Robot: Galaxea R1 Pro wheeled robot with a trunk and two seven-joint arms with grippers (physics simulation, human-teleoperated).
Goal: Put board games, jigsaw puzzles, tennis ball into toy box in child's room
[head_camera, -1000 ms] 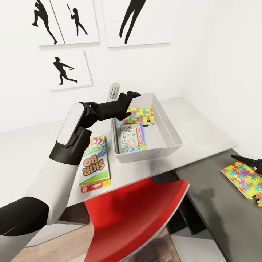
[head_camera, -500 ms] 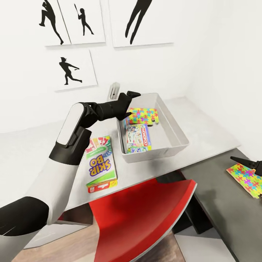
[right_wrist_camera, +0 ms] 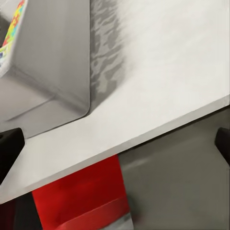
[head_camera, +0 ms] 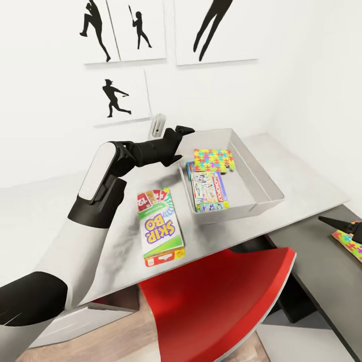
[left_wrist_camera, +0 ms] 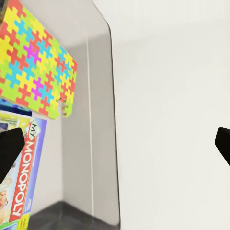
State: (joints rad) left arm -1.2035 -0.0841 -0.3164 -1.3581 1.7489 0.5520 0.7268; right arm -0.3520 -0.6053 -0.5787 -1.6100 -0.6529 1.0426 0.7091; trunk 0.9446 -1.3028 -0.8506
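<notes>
Head view: SKIP-BO box (head_camera: 160, 227) – green, white, red (flat on table (head_camera: 100, 261)); both grippers' fingers spread, empty.

White walls (head_camera: 311, 75) carried black baseball silhouette pictures (head_camera: 120, 95); a red chair (head_camera: 211, 296) stood before me on wooden flooring (head_camera: 115, 347).
</notes>
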